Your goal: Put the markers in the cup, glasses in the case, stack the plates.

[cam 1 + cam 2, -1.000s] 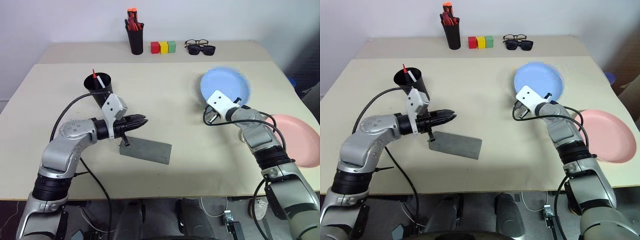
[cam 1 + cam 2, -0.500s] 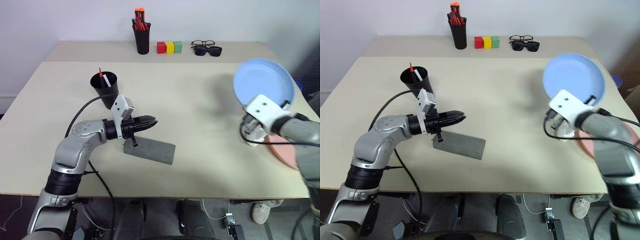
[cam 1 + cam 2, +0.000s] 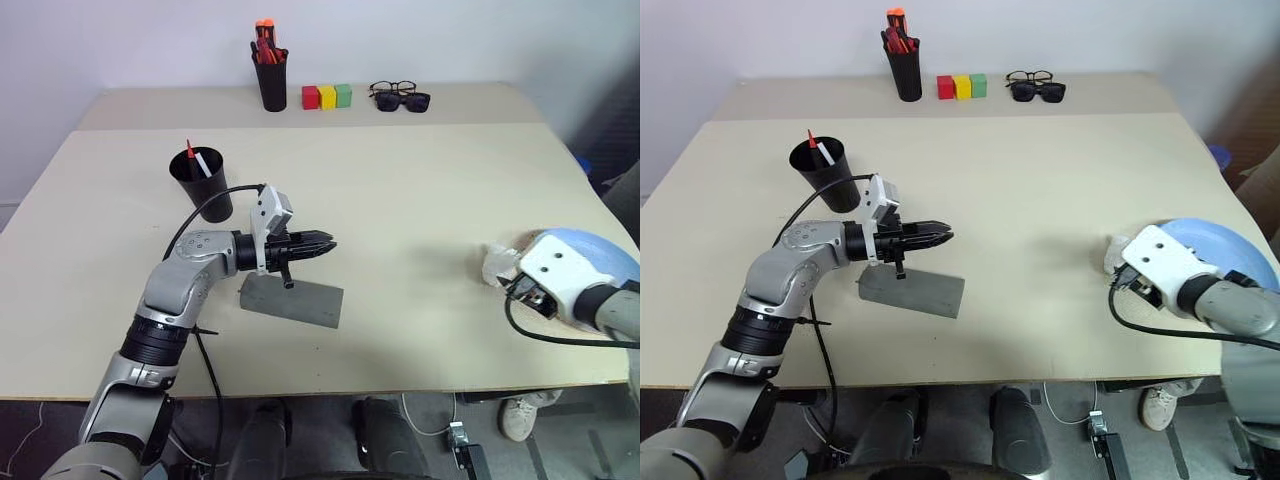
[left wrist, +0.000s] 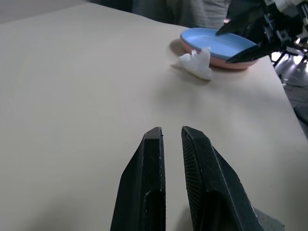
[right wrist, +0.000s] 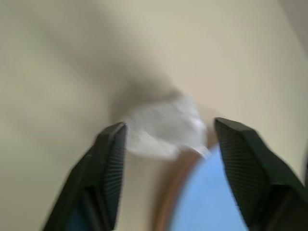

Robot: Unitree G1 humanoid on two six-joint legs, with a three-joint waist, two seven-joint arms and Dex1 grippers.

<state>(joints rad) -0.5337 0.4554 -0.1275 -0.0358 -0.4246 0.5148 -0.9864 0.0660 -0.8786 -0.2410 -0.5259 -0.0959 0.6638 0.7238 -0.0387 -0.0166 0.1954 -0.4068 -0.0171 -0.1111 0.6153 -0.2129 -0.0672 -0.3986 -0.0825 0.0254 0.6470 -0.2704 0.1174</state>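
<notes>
Blue plate on pink, lower right: light, stiff, slick, take by rim; right hand open, left hand near-closed, empty.

— Where's the case sitting?
— Right beneath the left gripper, with the cup behind it holding both markers.
— And the plates?
— Stacked just beneath the right gripper, tissue beside them.

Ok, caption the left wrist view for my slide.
Nearly closed left gripper faces blue plate stacked on pink plate, crumpled tissue beside.
</notes>
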